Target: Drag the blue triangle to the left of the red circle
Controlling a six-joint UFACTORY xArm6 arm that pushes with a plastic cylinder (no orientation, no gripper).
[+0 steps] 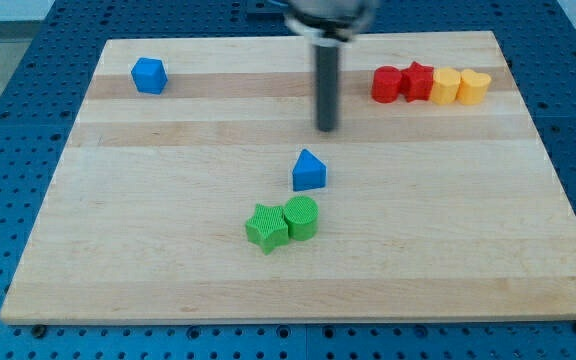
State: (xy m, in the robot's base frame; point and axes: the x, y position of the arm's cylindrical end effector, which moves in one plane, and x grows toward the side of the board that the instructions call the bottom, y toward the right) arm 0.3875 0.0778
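Note:
The blue triangle (309, 170) lies near the board's middle. The red circle (386, 84) sits at the view's top right, leftmost in a row of blocks. My tip (326, 128) stands just above and slightly right of the blue triangle, with a small gap between them. It is well left of and below the red circle.
A red star (418, 81), a yellow block (446, 86) and a yellow heart-like block (474, 87) continue the row to the right of the red circle. A green star (266, 227) and a green cylinder (301, 217) touch below the triangle. A blue block (149, 75) sits top left.

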